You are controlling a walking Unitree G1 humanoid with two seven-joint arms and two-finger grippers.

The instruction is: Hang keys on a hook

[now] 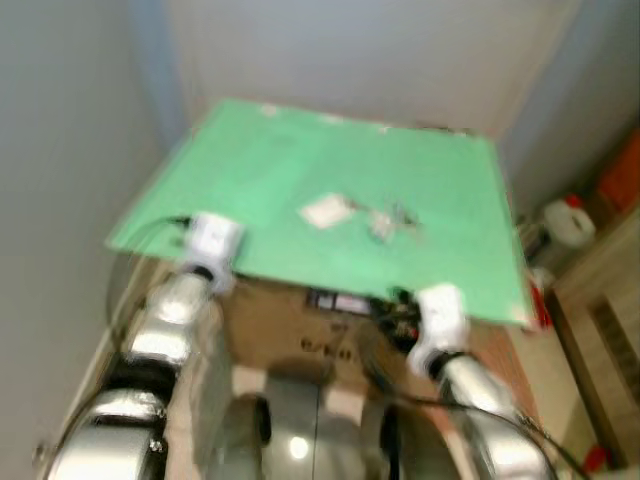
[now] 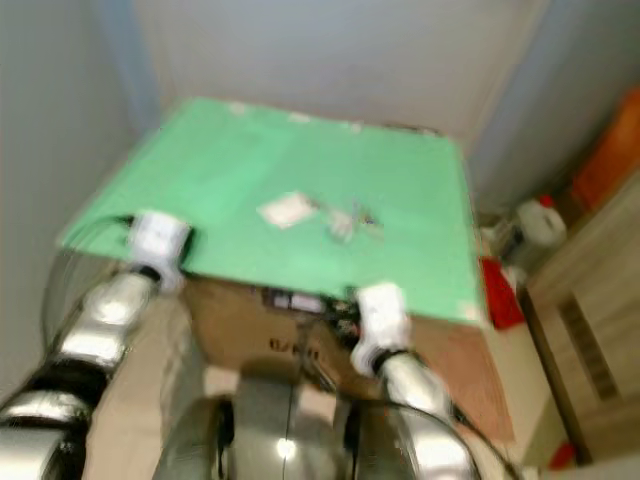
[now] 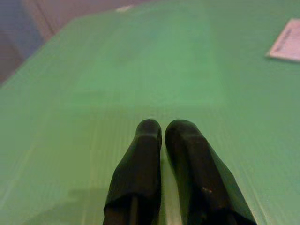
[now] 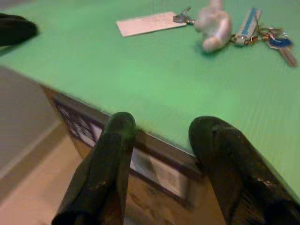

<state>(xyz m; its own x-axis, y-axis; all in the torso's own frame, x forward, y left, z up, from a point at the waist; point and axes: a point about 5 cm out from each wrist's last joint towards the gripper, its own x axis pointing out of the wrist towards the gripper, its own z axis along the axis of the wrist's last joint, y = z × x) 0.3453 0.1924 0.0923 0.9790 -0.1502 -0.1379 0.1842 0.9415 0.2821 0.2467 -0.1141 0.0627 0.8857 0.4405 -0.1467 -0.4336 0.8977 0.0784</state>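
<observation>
A bunch of keys (image 4: 243,35) with a white plush charm (image 4: 213,26) and a blue-headed key (image 4: 281,43) lies near the middle of a green board (image 1: 280,160). A white card (image 4: 146,23) lies beside the keys (image 1: 392,222). My left gripper (image 3: 162,127) hovers low over the board's front left part, fingers shut together and holding nothing. My right gripper (image 4: 161,124) is open at the board's front edge, short of the keys, with nothing between its fingers.
The green board rests on a cardboard box (image 1: 320,335). Walls close in on the left and behind. At the right stand a white jug (image 1: 568,222), a wooden cabinet (image 1: 610,310) and an orange object (image 1: 622,170). The eye views are blurred.
</observation>
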